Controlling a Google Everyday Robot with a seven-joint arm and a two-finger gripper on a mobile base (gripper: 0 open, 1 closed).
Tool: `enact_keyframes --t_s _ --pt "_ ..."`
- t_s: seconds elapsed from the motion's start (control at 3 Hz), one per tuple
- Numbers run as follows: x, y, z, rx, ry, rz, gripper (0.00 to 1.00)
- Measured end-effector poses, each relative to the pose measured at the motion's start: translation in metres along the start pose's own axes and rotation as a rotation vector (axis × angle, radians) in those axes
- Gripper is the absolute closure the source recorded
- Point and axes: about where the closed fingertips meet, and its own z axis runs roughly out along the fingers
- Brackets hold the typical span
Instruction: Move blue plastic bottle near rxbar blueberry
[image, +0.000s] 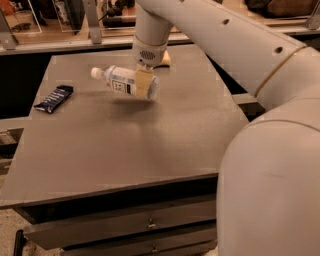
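Note:
The blue plastic bottle (122, 81) is clear with a white cap pointing left. It is held level in the air above the grey table (125, 145). My gripper (143, 81) is shut on the bottle's right half and comes down from above. A shadow lies on the table just under the bottle. The rxbar blueberry (53, 98), a dark navy wrapper with white lettering, lies flat near the table's left edge, well left of the bottle.
A yellow sponge (164, 59) peeks out behind my wrist at the far side of the table. My large white arm (270, 150) fills the right of the view. Drawers (140, 227) sit under the table's front edge.

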Motion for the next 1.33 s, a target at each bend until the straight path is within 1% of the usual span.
enact_keyframes --t_s 0.33,0.67,1.0,1.33 --pt "-0.024 -0.002 0.002 -0.013 -0.022 -0.062 1.0" --pt "-0.05 0.002 0.004 -0.04 -0.034 -0.122 1.0" --pt "-0.066 0.007 0.008 -0.074 -0.048 -0.149 0.82" --pt "-0.075 0.011 0.01 -0.079 -0.04 -0.162 0.59"
